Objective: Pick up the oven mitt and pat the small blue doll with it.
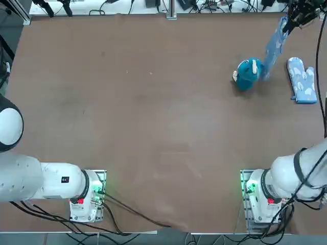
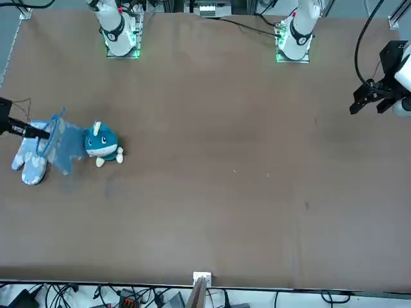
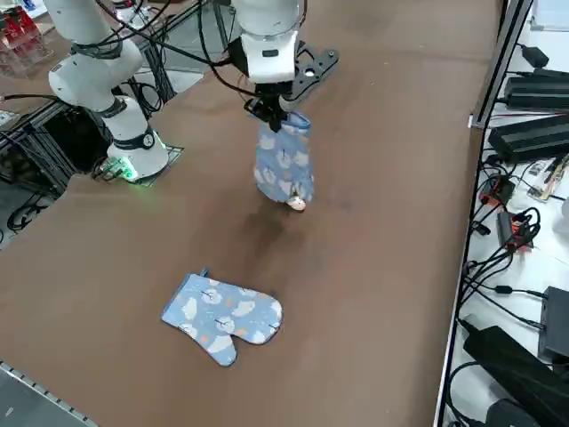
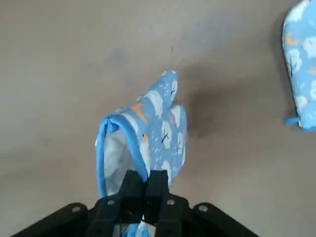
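My right gripper (image 1: pixel 287 23) is shut on the cuff edge of a light blue oven mitt (image 1: pixel 274 45), which hangs down from it above the far right of the table. The mitt's lower end hangs right beside the small blue doll (image 1: pixel 249 74), a teal plush with a cream patch; I cannot tell if they touch. From across the table the held mitt (image 2: pixel 59 142) overlaps the doll (image 2: pixel 101 144) at its edge. In the side view the mitt (image 3: pixel 284 160) hides most of the doll. The wrist view shows my gripper (image 4: pixel 144 190) pinching the mitt's (image 4: pixel 148 133) blue-piped rim.
A second, alike mitt (image 1: pixel 301 80) lies flat on the table to the right of the doll, close to the table's right edge. Cables and power strips (image 3: pixel 524 133) lie along the floor past the table's far edge.
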Motion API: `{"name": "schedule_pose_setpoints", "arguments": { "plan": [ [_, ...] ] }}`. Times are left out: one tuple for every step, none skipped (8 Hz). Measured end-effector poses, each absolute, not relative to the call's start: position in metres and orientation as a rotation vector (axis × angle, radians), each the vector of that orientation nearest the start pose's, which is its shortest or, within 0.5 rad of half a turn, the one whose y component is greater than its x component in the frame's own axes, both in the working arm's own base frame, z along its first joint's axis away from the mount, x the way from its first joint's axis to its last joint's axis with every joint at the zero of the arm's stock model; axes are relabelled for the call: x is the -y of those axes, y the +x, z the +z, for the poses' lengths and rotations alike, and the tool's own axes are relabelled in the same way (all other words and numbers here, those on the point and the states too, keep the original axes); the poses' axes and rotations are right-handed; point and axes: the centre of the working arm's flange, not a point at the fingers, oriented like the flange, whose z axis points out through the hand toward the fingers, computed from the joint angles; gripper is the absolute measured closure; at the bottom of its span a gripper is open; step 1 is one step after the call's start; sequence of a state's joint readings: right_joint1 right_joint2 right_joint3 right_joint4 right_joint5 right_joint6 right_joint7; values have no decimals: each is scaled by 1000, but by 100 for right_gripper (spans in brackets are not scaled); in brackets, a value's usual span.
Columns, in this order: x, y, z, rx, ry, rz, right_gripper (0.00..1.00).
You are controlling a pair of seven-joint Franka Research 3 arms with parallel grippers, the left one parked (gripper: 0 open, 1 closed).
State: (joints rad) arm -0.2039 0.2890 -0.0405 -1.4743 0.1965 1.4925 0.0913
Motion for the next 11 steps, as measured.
{"name": "schedule_pose_setpoints", "arguments": {
  "plan": [
    [123, 603, 489, -507, -2861, 424, 97],
    [122, 600, 479, -510, -2853, 465, 97],
    [121, 599, 469, -511, -2846, 495, 97],
    [120, 598, 462, -509, -2843, 513, 97],
    [117, 600, 459, -513, -2844, 511, 97],
    [114, 604, 460, -539, -2845, 484, 97],
    [111, 608, 461, -573, -2847, 445, 97],
    [108, 613, 463, -588, -2850, 401, 97],
    [106, 617, 465, -601, -2845, 358, 97],
    [105, 621, 468, -622, -2808, 323, 97],
    [105, 623, 473, -656, -2745, 297, 97]
  ]
}}
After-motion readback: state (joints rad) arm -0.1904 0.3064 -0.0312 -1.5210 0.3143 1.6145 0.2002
